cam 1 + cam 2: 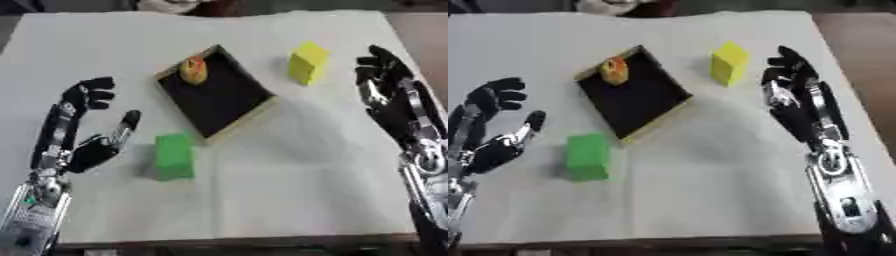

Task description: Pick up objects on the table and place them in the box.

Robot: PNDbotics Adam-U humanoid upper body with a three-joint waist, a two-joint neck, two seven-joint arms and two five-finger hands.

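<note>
On the left, the black left hand (pixel 87 145) stands open beside the green rectangular block (pixel 174 156), fingers curved and thumb out, holding nothing. I judge this block is the next thing to take: the hand should close across its narrow sides, lift it straight, and carry it over the low wall of the black box with light wooden rim (pixel 247 116). A small orange and yellow object (pixel 193 70) already lies in its far corner. The yellow block (pixel 307 62) stands right of the box, near the empty, open right hand (pixel 791 85). Everything rests on a white cloth-covered table (pixel 289 190); the room is hardly visible
</note>
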